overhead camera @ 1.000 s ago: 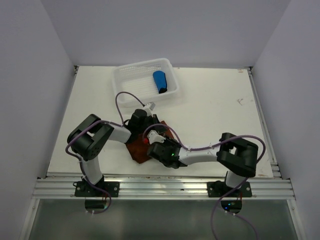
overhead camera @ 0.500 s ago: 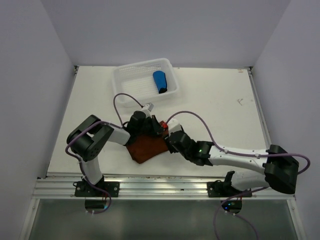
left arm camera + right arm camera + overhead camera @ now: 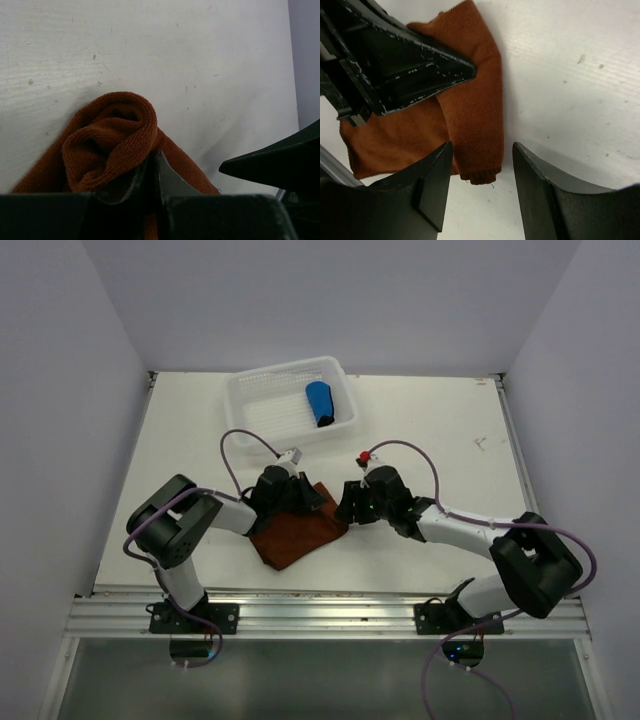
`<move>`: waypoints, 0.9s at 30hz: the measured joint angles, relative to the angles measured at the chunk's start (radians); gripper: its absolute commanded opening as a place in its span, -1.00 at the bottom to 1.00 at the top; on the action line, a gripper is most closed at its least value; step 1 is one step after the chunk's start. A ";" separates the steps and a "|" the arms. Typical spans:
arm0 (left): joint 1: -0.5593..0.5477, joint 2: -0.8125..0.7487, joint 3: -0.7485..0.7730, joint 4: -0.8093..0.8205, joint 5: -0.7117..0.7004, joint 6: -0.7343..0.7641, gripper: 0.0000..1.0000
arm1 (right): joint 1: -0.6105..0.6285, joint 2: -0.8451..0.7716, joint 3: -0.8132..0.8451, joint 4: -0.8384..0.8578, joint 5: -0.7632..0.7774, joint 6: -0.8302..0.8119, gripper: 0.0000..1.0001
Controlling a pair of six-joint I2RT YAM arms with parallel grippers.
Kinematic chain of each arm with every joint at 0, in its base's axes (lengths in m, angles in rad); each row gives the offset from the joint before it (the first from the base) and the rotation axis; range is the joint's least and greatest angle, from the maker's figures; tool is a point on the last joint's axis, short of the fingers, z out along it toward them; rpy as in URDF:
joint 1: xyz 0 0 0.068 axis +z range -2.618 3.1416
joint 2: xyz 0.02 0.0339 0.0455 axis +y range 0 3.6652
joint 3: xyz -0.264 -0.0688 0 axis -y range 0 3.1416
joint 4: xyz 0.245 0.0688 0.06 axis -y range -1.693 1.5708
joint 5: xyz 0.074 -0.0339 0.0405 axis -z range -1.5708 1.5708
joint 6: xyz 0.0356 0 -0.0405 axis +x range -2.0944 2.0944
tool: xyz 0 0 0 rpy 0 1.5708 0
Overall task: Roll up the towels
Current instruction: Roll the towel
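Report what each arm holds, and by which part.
Left gripper: jaws shut on the rust-brown towel, pinching its rolled end. Right gripper: jaws open at the towel's corner, holding nothing.

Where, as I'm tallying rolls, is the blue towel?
Top view: far end of the table, inside the white basket, in its right half, lies the blue towel.

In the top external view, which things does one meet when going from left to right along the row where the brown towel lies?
From the left: left arm's elbow → rust-brown towel → right claw → right arm's elbow.
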 measured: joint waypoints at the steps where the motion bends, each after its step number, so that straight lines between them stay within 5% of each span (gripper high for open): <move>1: -0.001 -0.001 -0.002 0.000 -0.003 -0.002 -0.75 | -0.001 0.014 0.000 0.003 -0.016 0.004 0.11; 10: -0.003 -0.010 -0.008 -0.001 -0.014 -0.003 -0.75 | -0.006 0.110 0.000 0.037 -0.097 0.011 0.11; 19: -0.006 -0.023 -0.022 -0.002 -0.027 -0.003 -0.77 | -0.029 0.077 -0.011 0.043 -0.131 0.001 0.41; 27: -0.007 -0.031 -0.030 -0.001 -0.029 -0.003 -0.77 | -0.100 0.058 0.021 0.048 -0.190 0.032 0.29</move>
